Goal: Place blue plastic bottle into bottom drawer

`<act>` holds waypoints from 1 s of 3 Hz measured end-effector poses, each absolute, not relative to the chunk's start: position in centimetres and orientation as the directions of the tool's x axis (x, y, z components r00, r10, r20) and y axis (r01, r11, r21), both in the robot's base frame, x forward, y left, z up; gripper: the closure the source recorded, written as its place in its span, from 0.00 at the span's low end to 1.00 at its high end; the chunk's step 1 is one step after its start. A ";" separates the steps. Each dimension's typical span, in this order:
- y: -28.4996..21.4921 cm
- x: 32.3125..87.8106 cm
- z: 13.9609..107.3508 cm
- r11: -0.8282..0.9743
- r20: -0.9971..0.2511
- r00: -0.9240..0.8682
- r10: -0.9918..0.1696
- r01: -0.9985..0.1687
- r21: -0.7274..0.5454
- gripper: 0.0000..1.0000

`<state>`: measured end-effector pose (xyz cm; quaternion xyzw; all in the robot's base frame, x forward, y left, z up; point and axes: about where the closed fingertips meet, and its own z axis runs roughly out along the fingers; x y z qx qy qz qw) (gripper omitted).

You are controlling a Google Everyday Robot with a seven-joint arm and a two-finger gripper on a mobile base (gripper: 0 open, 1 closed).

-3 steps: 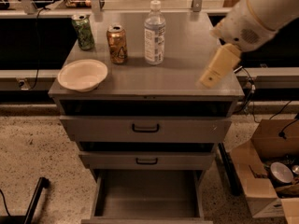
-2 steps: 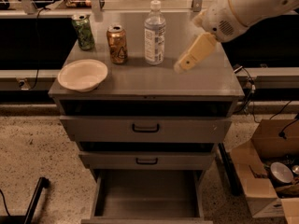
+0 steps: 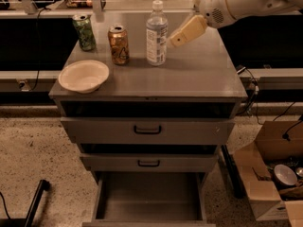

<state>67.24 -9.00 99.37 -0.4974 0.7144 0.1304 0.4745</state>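
The blue plastic bottle (image 3: 156,34) stands upright at the back middle of the grey cabinet top (image 3: 194,74); it is clear with a white cap and a printed label. My gripper (image 3: 176,39) hangs just right of the bottle at label height, a small gap apart from it, pointing down and left. It holds nothing that I can see. The bottom drawer (image 3: 149,197) is pulled open below the two shallower drawers, and its grey inside is bare.
An orange-gold can (image 3: 118,45) stands just left of the bottle and a green can (image 3: 84,32) further left. A cream bowl (image 3: 84,75) sits at the front left of the top. An open cardboard box (image 3: 270,174) with clutter stands on the floor at the right.
My gripper has swung left across the cabinet top, from near its right edge to just beside the bottle. The bottle, cans and bowl have not moved.
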 end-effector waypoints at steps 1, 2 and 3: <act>-8.0 70.1 99.9 0.525 -0.867 -0.048 -0.496 -0.812 -0.255 0.00; -5.6 72.3 100.0 0.548 -0.906 -0.042 -0.420 -0.808 -0.217 0.00; -3.4 73.7 99.2 0.586 -0.930 -0.077 -0.359 -0.794 -0.160 0.00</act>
